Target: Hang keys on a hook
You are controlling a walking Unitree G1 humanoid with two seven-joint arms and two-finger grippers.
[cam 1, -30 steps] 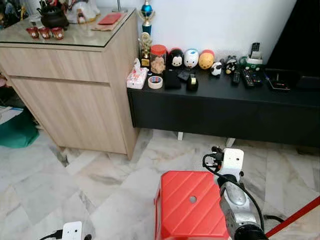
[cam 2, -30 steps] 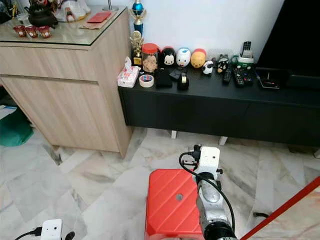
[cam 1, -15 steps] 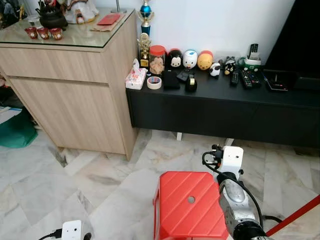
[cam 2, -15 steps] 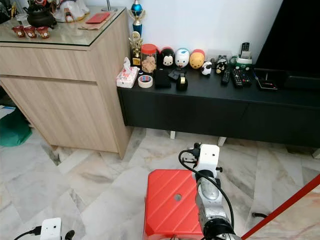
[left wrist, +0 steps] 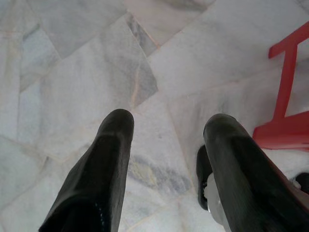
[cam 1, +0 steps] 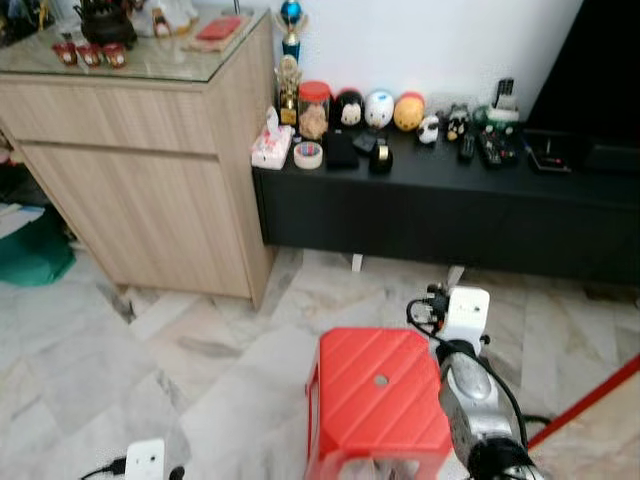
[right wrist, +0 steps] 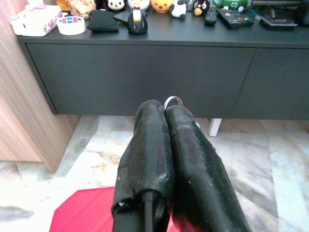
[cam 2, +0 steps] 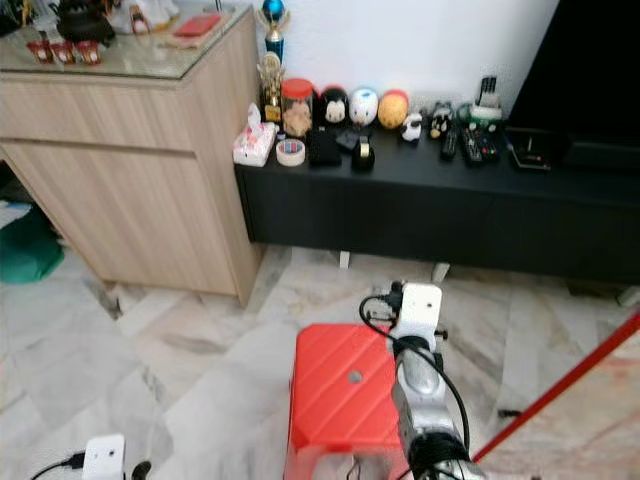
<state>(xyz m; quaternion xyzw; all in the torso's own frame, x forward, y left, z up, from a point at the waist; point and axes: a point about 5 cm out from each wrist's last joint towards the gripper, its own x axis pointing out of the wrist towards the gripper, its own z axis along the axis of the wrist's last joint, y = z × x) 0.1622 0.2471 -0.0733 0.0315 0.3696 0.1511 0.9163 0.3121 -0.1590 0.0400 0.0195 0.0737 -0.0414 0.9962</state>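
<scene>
My right gripper (right wrist: 164, 108) is shut, its two black fingers pressed together, and a thin metal key ring (right wrist: 172, 100) peeks out just past the tips. It is held above the red plastic stool (cam 1: 378, 390) and points at the black low cabinet (right wrist: 145, 63). In the head views the right arm's white wrist block (cam 1: 466, 308) sits at the stool's far right corner. My left gripper (left wrist: 169, 123) hangs low at the left, open over the marble floor (left wrist: 96, 72), with nothing between its fingers.
A tall wooden cabinet (cam 1: 150, 190) with a glass top stands at the left. The black cabinet carries a tissue pack (cam 1: 272, 147), tape roll (cam 1: 308, 154), toy figures (cam 1: 378, 108) and remotes (cam 1: 492, 148). A red bar (cam 1: 590, 400) crosses the lower right corner.
The whole picture has shifted a little and gone blurry, so the camera moved. The right arm keeps its place over the stool, still shut on the ring.
</scene>
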